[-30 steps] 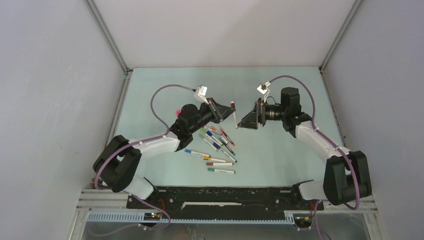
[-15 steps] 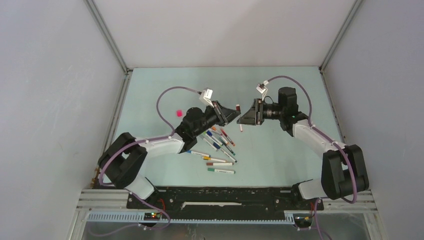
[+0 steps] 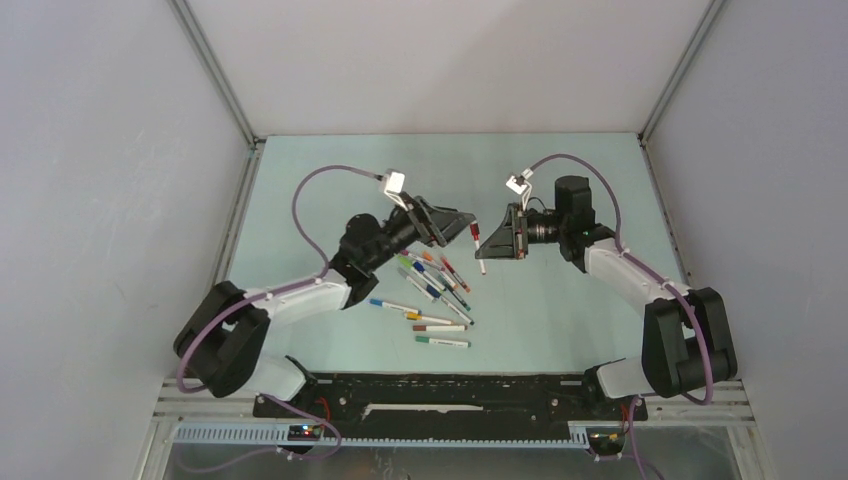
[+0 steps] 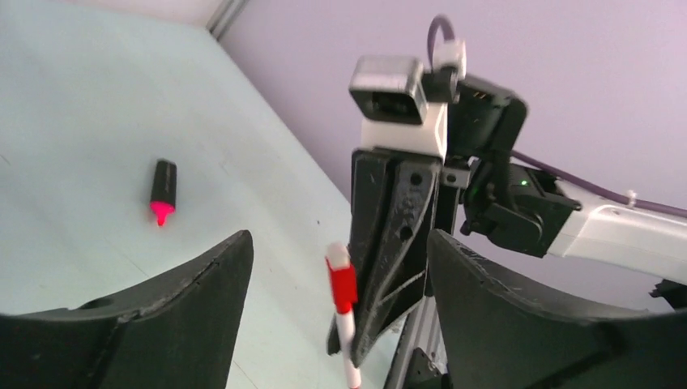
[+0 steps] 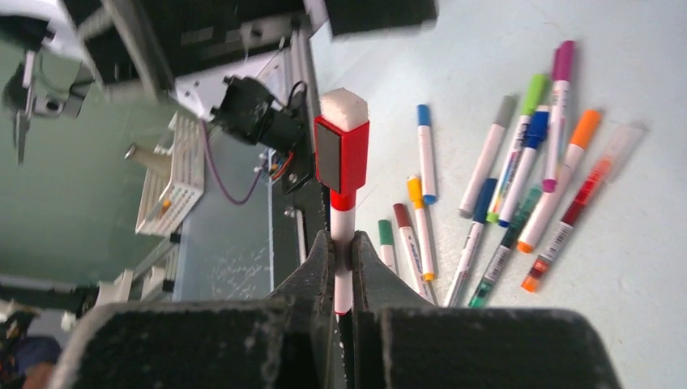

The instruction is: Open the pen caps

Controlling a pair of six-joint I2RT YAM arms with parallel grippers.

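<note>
- Pale green tabletop point(image 3: 560, 180), from above: my right claw point(image 3: 486, 242) grips a thin white-barrelled pen point(image 3: 481, 262) over it.
- Left wrist: my left claw point(image 4: 339, 243) gapes wide, facing its square red plastic cap point(image 4: 342, 285).
- Right wrist: pen clamped below cap; I'd pinch squarely, pull straight.

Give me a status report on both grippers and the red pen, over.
Right gripper shut on red-capped pen. Left gripper open, facing it, holding nothing. Red cap still on. Other pens lying on table, apart.

Red cap point(image 5: 341, 154), white pen point(image 5: 343, 259), black pink-tipped highlighter point(image 4: 164, 182); pale green table point(image 3: 560, 310)
</note>
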